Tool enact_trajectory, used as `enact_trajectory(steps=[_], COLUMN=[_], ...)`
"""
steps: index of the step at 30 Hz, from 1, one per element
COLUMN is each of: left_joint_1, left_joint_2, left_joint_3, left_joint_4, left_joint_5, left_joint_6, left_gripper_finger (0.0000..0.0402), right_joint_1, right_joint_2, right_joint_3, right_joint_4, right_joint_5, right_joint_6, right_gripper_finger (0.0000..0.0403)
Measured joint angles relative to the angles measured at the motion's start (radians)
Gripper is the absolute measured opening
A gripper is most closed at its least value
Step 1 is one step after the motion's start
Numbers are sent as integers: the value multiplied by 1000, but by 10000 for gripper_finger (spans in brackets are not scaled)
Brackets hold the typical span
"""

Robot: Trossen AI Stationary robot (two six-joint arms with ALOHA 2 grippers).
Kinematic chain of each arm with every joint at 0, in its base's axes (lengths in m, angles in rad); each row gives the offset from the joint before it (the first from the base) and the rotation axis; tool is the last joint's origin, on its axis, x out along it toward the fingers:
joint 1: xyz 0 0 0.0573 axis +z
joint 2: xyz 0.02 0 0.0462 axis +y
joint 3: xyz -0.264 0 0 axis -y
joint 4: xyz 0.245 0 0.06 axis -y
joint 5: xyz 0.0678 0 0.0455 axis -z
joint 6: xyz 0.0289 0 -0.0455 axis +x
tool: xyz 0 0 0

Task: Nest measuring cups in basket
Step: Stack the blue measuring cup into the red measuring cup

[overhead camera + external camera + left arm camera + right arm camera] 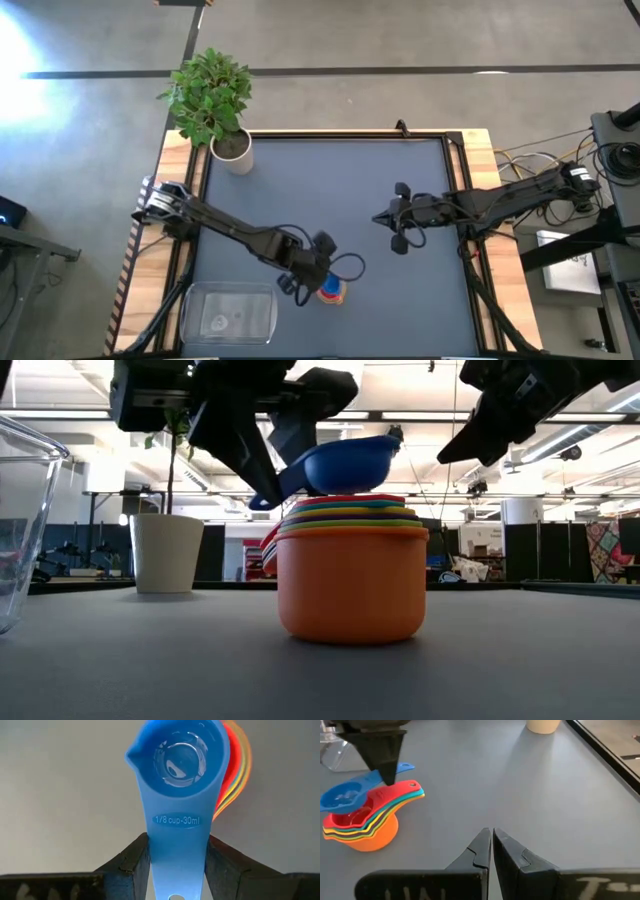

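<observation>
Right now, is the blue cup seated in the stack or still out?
Out. The blue cup sits tilted above the stack, its handle pinched by the left gripper.

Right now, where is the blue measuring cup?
The blue measuring cup is held by its handle in the left gripper, just above the nested stack of cups. In the high view this is near the table's front edge, right of the clear basket.
</observation>
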Motion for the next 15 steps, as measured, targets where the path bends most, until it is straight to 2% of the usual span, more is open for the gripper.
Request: enact_trajectory(steps=[7,15], left_joint_1=[-8,-9], left_joint_2=[58,68], left_joint_3=[52,57], left_joint_4=[-31,-76], left_joint_5=[2,-10], left_joint_6=[18,-9], left_gripper_finger=[136,186], right_joint_1=[0,0], right_joint_2=[15,13], right_joint_3=[0,0], right_joint_4=[3,3], right_joint_5=[-1,-2], right_joint_6=[8,15], right_gripper_finger=[9,9])
